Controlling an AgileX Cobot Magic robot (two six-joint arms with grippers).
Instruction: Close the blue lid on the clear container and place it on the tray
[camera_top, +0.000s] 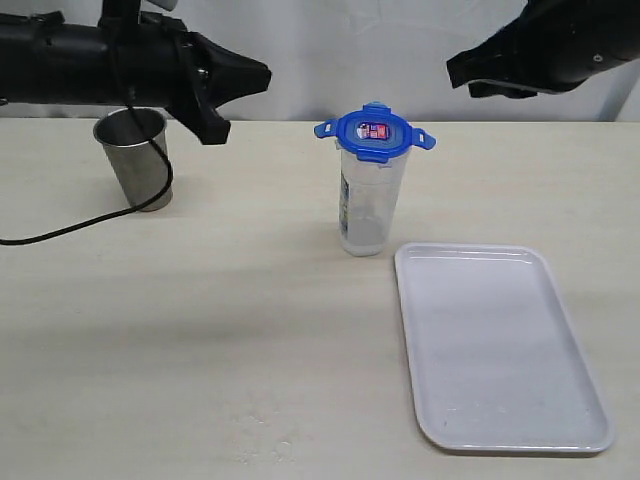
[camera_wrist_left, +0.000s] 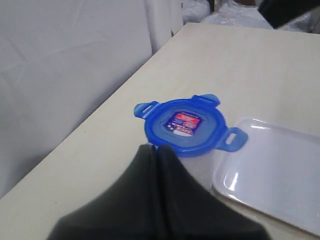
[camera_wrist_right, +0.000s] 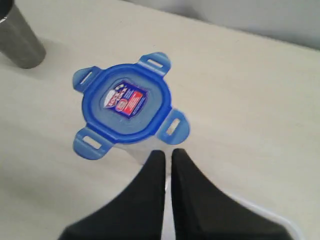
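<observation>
Exterior view: nearest the camera, the tray (camera_top: 500, 350) lies flat on the desk (camera_top: 200, 340), right of centre, with nothing on it. Just beyond its far-left corner stands the clear container (camera_top: 364, 205), upright on the desk, close to the tray rim but not on it. The blue lid (camera_top: 375, 131) sits on top of the container, label up, with its four flaps sticking outward rather than folded down. Farther back on the left stands a steel cup (camera_top: 136, 157), upright, well apart from the container, with a black cable (camera_top: 90, 222) running past it.

Both arms hang above the desk. The left gripper (camera_wrist_left: 156, 155) has its fingers pressed together, holding nothing. The right gripper (camera_wrist_right: 167, 160) has its fingers nearly touching, a thin slit between them, also holding nothing.
</observation>
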